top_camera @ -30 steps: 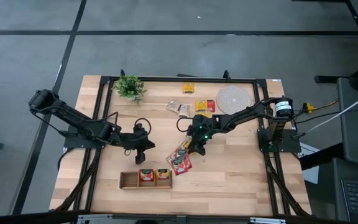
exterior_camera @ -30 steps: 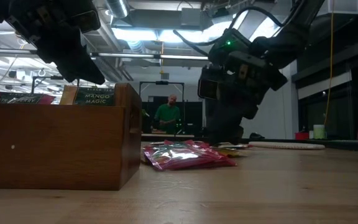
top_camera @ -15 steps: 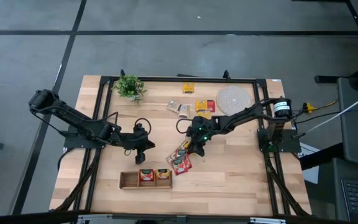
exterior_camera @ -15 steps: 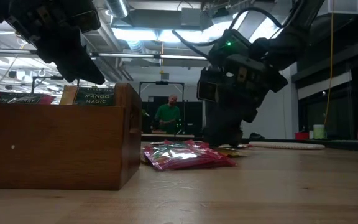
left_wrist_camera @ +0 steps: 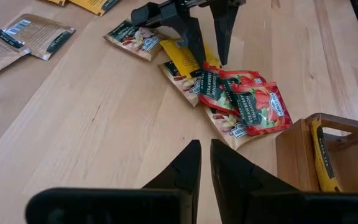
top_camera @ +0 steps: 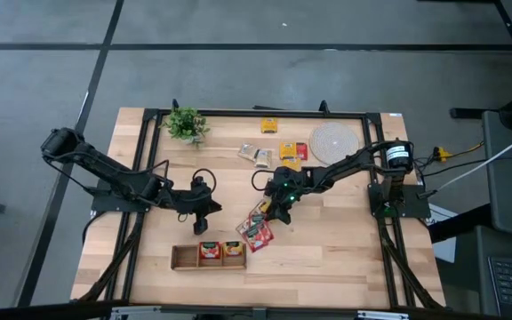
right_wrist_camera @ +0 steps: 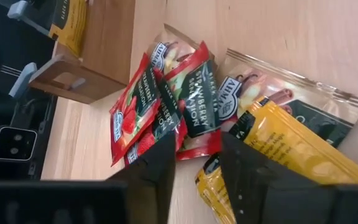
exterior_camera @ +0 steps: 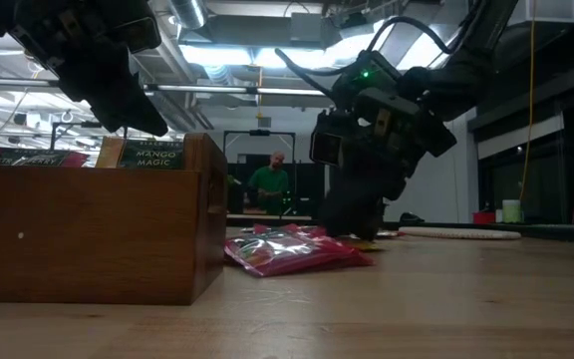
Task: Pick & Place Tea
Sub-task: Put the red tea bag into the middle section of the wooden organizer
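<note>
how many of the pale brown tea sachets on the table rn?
2. The pale brown sachets lie side by side at the far side, between the plant and the mat: one, the other. The pile may hide more.

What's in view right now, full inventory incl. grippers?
Red tea sachets: at least two, red with dark green labels, in the pile mid-table beside the tray's end.
Yellow tea sachet: one, yellow, in that pile at the right gripper's fingers.
Pale sachets: two, brownish grey, lying apart toward the table's far side.
Yellow-orange sachets: a few, near the mat.
Wooden tray: one, brown, near edge; sachets in two compartments, the third bare.
Woven mat: one, pale, far right.
Plant: one, green, far left corner.
Person: one, green top, in the room behind.
Left gripper: shut, above the table left of the pile.
Right gripper: open, down on the pile.
</note>
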